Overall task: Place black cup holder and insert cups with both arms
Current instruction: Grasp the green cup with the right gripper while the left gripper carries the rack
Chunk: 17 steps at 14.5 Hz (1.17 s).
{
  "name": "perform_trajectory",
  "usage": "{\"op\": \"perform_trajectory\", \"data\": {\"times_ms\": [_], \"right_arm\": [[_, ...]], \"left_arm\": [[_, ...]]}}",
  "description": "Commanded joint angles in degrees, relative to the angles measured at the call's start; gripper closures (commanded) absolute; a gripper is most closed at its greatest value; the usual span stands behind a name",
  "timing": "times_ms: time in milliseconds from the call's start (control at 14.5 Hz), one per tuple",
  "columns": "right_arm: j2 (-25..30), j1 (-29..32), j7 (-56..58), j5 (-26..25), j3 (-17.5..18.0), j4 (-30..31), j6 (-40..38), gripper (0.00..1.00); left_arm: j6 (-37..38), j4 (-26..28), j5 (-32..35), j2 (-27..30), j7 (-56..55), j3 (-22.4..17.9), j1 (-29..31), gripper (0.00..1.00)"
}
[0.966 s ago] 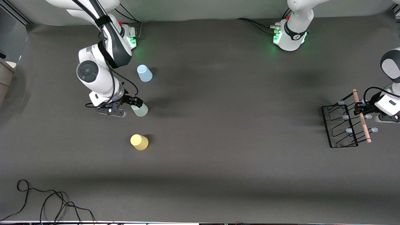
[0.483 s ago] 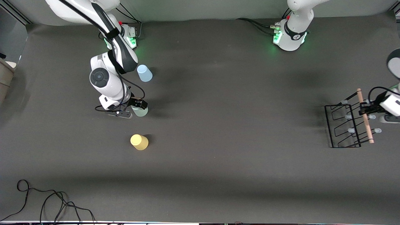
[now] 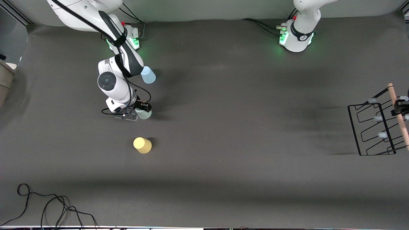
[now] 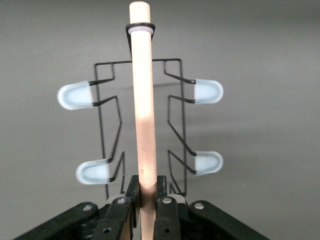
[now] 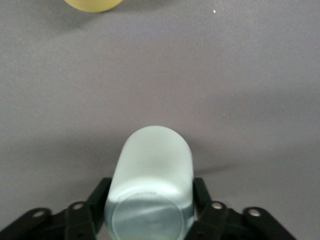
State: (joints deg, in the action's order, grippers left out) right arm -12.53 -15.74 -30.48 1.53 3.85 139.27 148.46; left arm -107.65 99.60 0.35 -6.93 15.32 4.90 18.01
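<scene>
Table (image 3: 223, 127), covered in dark grey, is seen from above with both arm bases along its 12 o'clock edge.

Right gripper (image 3: 140, 111) is set low around the pale green cup (image 3: 144, 113), which is seen base-up. In the right wrist view the fingers (image 5: 202, 192) are on both sides of the pale green cup (image 5: 150, 190), but the jaws are still closing on it. Whether the cup is off the table cannot be told. Its front-view outline is partly covered by the gripper.

Light blue cup (image 3: 148, 75) is found at 12 o'clock of the green one, partly hidden by the right arm's forearm. Yellow cup (image 3: 142, 145) is found at 6 o'clock of the green one, well apart from it, upside down. Only a sliver of the yellow cup (image 5: 95, 4) is caught in the right wrist view.

Black cup holder (image 3: 374, 129) is seen at the 3 o'clock edge of the front view, toward the left arm's end of the table, and is cut off there. Its wooden handle (image 3: 399, 116) is clamped by the left gripper (image 3: 401, 108), most of which is out of view. In the left wrist view the jaws are shut on the wooden handle (image 4: 144, 110). Four pale tipped prongs (image 4: 75, 95) are visible there; the others are hidden. Contact between the holder's base and the table cannot be made out.

Loose black cable (image 3: 48, 204) is noted near the 7 o'clock corner.
</scene>
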Motion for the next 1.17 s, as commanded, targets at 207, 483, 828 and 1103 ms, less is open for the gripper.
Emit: {"op": "perform_trajectory", "data": {"times_ms": [207,483,828,1103], "right_arm": [[4.17,-1.31,0.16,0.84,-0.51,0.04,-0.97,1.0],[7.08,-1.22,-0.98,0.84,-0.68,-4.34,-9.31,1.0],[8.48,-0.87,0.16,0.93,-1.12,-8.31,-16.71,1.0],[9.63,-0.87,-0.1,0.93,-2.09,-11.9,-22.05,1.0]], "left_arm": [[1.39,-4.14,-0.26,-0.62,-22.74,-0.24,-21.22,1.0],[1.38,-10.89,0.26,-6.05,-45.15,-0.24,-36.35,1.0],[0.86,-18.73,0.79,-15.55,-62.67,-0.24,-48.31,1.0],[-1.68,-18.91,1.4,-19.95,-70.07,-0.24,-53.07,1.0]]}}
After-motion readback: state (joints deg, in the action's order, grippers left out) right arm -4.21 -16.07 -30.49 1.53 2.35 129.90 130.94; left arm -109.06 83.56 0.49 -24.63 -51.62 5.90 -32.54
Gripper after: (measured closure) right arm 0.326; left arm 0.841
